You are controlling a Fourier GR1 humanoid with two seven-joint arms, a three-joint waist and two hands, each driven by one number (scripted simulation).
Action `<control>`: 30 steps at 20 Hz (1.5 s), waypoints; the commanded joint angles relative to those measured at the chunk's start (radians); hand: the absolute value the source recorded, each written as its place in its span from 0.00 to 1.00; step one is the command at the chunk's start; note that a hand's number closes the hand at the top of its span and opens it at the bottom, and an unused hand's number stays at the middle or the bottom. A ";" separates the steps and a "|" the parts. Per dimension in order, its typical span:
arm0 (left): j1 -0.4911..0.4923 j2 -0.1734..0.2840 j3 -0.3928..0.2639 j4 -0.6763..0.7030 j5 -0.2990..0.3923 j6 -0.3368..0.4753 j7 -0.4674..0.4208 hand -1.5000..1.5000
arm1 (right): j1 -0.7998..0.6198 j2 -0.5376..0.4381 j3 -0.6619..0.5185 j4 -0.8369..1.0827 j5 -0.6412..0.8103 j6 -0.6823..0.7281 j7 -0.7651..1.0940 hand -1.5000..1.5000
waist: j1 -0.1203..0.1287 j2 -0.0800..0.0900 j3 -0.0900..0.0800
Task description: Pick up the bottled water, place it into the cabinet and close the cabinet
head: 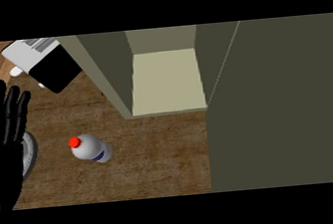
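The bottled water [90,148] stands upright on the wooden counter [152,165]; it is clear with a red cap and a blue label. Behind it to the right is the cabinet [165,81], its pale shelf exposed. The cabinet's door [280,104] is swung open and fills the right side of the view as a large dark olive panel. My left hand [2,143] rests at the left edge, black, fingers straight and pointing up, apart from the bottle. The right hand does not show.
A white and black appliance [44,64] sits at the back left. A grey round plate [27,155] is partly hidden under my left hand. Bare counter lies in front of the cabinet and around the bottle.
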 commanded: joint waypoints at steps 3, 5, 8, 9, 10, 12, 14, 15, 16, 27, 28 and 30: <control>-0.011 -0.111 -0.086 -0.065 -0.268 0.225 0.067 0.00 | 0.116 0.010 0.047 -0.061 0.033 0.014 0.013 0.00 | 0.018 -0.008 0.003; 0.044 -0.113 -0.055 -0.118 -0.320 0.316 0.074 0.00 | 0.181 -0.031 0.004 -0.041 0.000 0.060 -0.017 0.00 | 0.023 -0.011 0.004; 0.092 -0.114 -0.136 -0.092 -0.163 0.544 0.137 0.00 | 0.214 -0.005 0.088 -0.070 -0.136 0.134 0.065 0.00 | 0.023 -0.010 0.001; 0.115 -0.115 -0.188 -0.129 -0.191 0.592 0.156 0.00 | 0.246 -0.027 0.074 -0.126 -0.171 0.154 0.094 0.00 | 0.016 -0.014 0.002; 0.147 -0.115 -0.277 -0.184 -0.229 0.641 0.182 0.00 | 0.255 -0.036 0.058 -0.152 -0.180 0.155 0.097 0.00 | 0.020 -0.015 0.003; 0.176 -0.115 -0.341 -0.201 -0.277 0.695 0.200 0.00 | 0.348 -0.048 0.072 -0.253 -0.224 0.179 0.136 0.00 | 0.015 -0.013 0.003; 0.202 -0.115 -0.435 -0.210 -0.348 0.792 0.197 0.00 | 0.383 -0.046 0.080 -0.317 -0.222 0.165 0.175 0.00 | 0.018 -0.012 0.002; 0.235 -0.115 -0.515 -0.219 -0.407 0.808 0.198 0.00 | 0.423 -0.053 0.062 -0.300 -0.240 0.207 0.111 0.00 | 0.019 -0.011 0.003; 0.242 -0.115 -0.576 -0.207 -0.437 0.876 0.181 0.00 | 0.425 -0.062 0.023 -0.300 -0.266 0.214 0.105 0.00 | 0.020 -0.010 0.003; 0.331 -0.116 -0.864 -0.210 -0.692 1.017 0.265 0.00 | 0.525 -0.057 -0.001 -0.452 -0.309 0.229 0.177 0.00 | 0.025 -0.007 0.002; 0.350 -0.116 -0.895 -0.203 -0.720 1.059 0.252 0.00 | 0.593 -0.062 -0.024 -0.453 -0.339 0.273 0.123 0.00 | 0.020 -0.009 0.002; 0.371 -0.116 -0.878 -0.220 -0.741 1.034 0.266 0.00 | 0.643 -0.033 0.042 -0.543 -0.298 0.247 0.159 0.00 | 0.017 -0.009 0.002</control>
